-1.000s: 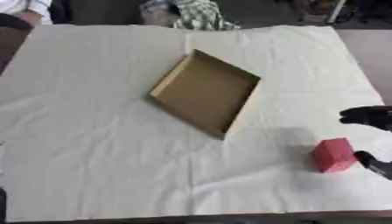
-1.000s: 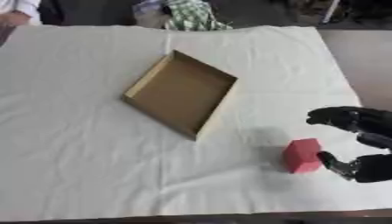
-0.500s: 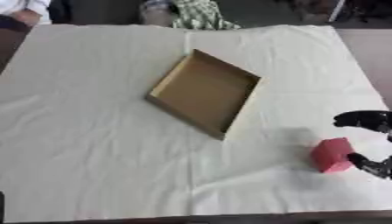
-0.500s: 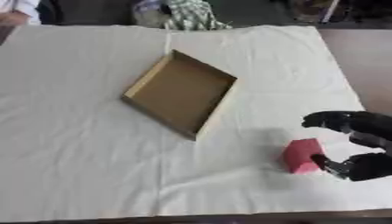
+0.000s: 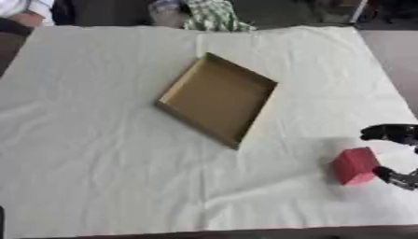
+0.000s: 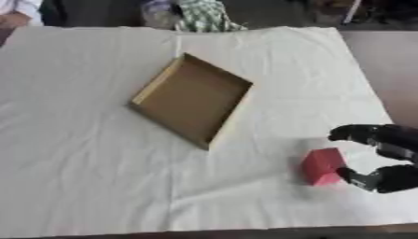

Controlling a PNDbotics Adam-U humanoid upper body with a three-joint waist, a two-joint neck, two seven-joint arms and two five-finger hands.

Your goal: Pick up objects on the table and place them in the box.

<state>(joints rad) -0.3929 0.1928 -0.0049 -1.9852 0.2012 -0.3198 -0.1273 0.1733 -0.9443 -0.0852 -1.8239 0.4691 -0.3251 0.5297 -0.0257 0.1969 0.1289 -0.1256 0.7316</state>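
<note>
Here the right hand (image 6: pixel 385 156) brackets the red block (image 6: pixel 323 166) at the cloth's four o'clock, fingers spread and not clamped, so closing off-centre could nudge it away or twist it loose before the empty box (image 6: pixel 192 99), toward ten o'clock.

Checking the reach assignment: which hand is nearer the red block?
Right. The right hand sits just right of the red block, with its fingers above the block and its thumb at the block's lower right corner. The left hand shows in neither view.
</note>
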